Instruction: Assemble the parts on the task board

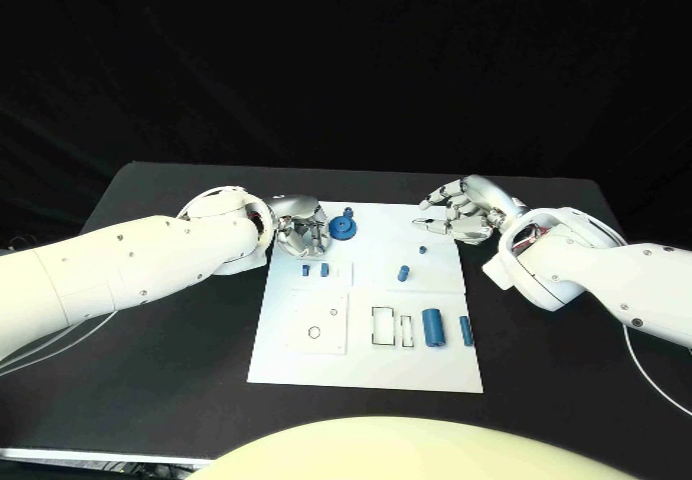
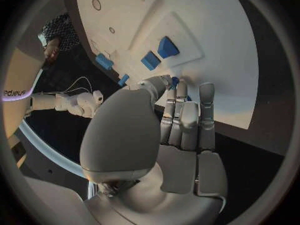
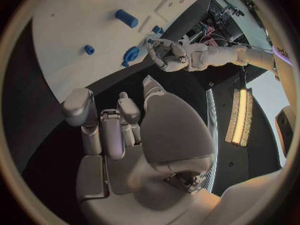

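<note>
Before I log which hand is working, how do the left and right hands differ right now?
The left hand is over the task board at its far left corner, beside the round blue part; the right hand hangs just past the board's far right corner, with a small blue part close by. The left hand's fingers reach to the round part; the right hand's fingers curl over the board's corner. Both are silver.

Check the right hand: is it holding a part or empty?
Empty. The right hand hovers at the task board's far right corner, fingers apart, nothing between them in the right wrist view.
</note>
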You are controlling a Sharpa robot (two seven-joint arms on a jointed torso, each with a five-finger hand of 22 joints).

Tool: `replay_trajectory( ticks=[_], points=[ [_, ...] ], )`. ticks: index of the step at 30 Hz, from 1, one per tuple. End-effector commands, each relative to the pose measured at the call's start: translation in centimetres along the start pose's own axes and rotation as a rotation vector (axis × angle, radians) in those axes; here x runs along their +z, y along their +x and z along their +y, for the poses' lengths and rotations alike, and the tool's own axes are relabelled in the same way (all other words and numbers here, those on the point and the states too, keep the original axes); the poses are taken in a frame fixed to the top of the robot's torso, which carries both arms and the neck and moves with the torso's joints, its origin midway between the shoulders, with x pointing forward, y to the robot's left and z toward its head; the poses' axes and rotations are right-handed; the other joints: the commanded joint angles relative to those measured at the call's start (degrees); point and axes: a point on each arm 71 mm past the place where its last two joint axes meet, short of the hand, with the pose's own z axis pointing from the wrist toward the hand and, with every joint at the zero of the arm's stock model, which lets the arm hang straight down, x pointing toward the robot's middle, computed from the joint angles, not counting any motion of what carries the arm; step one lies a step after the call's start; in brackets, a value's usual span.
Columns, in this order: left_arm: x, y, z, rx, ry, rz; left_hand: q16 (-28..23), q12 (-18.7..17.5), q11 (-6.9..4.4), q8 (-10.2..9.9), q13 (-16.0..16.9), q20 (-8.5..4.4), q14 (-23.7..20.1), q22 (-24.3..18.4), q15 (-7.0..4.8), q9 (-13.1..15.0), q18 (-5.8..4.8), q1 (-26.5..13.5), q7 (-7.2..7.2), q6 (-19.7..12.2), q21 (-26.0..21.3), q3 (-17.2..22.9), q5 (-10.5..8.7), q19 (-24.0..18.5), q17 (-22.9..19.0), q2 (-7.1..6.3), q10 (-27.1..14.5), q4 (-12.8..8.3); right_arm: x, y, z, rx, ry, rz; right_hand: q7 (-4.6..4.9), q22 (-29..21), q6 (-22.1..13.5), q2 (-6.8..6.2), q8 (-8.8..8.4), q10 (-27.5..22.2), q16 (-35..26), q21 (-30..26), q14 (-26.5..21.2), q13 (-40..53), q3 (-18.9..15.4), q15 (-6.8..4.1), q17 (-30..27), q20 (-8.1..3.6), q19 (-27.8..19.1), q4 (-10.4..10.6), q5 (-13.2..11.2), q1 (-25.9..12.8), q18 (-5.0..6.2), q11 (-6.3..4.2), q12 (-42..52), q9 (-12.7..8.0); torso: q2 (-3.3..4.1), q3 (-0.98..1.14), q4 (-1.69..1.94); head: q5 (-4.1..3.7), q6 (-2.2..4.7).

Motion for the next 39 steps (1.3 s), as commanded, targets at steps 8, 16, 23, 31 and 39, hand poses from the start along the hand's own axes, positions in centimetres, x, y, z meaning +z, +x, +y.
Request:
replay_trajectory(
  ticks=[8,16,23,31,39],
  points=[
    [-0.06,0.49,-0.05,0.002,0.013,0.010,0.1,-0.4,0.16,-2.1,0.6,-0.12,-0.2,-0.7,0.08,-0.3,0.32,-0.8,0.36,-1.4,-0.5,-0.4,0.08,-0.1,-0.6,-0.15,0.1,0.1,-0.03,-0.01,0.05,0.000,-0.010,-0.001,-0.13,0.0,0.2,0.48,0.32,0.0,-0.3,-0.1,3.3,-0.1,0.4,-0.41,3.9,-0.16,-0.2,0.1,-0.1,-0.2,0.58,-0.18,-0.1,-0.1,-0.02,-0.03,0.01,0.01,0.14],
    [-0.21,0.44,0.09,-0.007,0.014,0.002,0.0,-0.8,0.25,-2.9,0.9,-0.08,-0.5,-1.1,0.17,-0.4,0.38,-1.4,0.39,-2.2,-0.9,-0.5,0.19,-0.4,-1.0,-0.60,-0.1,0.3,-0.03,-0.01,0.05,0.000,-0.010,-0.001,-0.13,0.0,0.2,0.48,0.32,0.0,-0.3,-0.1,3.3,-0.1,0.4,-0.41,3.9,-0.16,-0.2,0.1,-0.1,-0.2,0.58,-0.18,-0.1,-0.1,-0.03,-0.04,0.02,0.03,0.19],
    [-0.24,0.46,0.14,-0.017,0.010,0.003,0.1,-1.0,0.33,-3.5,1.1,-0.04,-0.5,-1.0,0.24,-0.5,0.35,-1.8,0.47,-2.6,-1.0,-0.5,0.24,-0.4,-0.9,-0.80,-0.2,0.6,-0.03,-0.03,0.02,-0.001,-0.009,-0.002,-0.13,0.0,0.2,0.48,0.32,0.0,-0.3,-0.1,3.3,-0.1,0.4,-0.41,3.9,-0.16,-0.2,0.1,-0.1,-0.2,0.58,-0.18,-0.1,-0.1,0.00,-0.04,0.00,0.07,0.20],
    [-0.26,0.45,0.17,-0.023,0.010,0.002,0.0,-1.1,0.34,-4.0,1.3,0.02,-0.7,-1.4,0.28,-0.6,0.42,-2.2,0.48,-3.2,-1.4,-0.5,0.27,-0.6,-1.3,-1.11,-0.1,0.8,-0.03,-0.04,0.00,-0.002,-0.008,-0.003,-0.13,0.0,0.2,0.48,0.32,0.0,-0.3,-0.1,3.3,-0.1,0.4,-0.41,3.9,-0.16,-0.2,0.1,-0.1,-0.2,0.58,-0.18,-0.1,-0.1,0.00,-0.02,-0.01,0.02,0.20],
    [-0.28,0.46,0.33,-0.026,0.003,0.006,0.0,-1.4,0.36,-5.5,1.7,0.09,-1.0,-1.8,0.31,-0.8,0.47,-2.5,0.59,-4.8,-1.8,-0.3,0.30,-0.6,-1.6,-1.58,0.0,0.9,-0.03,-0.04,-0.01,-0.002,-0.007,-0.003,-0.13,0.0,0.2,0.48,0.32,0.0,-0.3,-0.1,3.3,-0.1,0.4,-0.41,3.9,-0.16,-0.2,0.1,-0.1,-0.2,0.58,-0.18,-0.1,-0.1,-0.01,0.01,-0.01,-0.02,0.33]
  ],
)
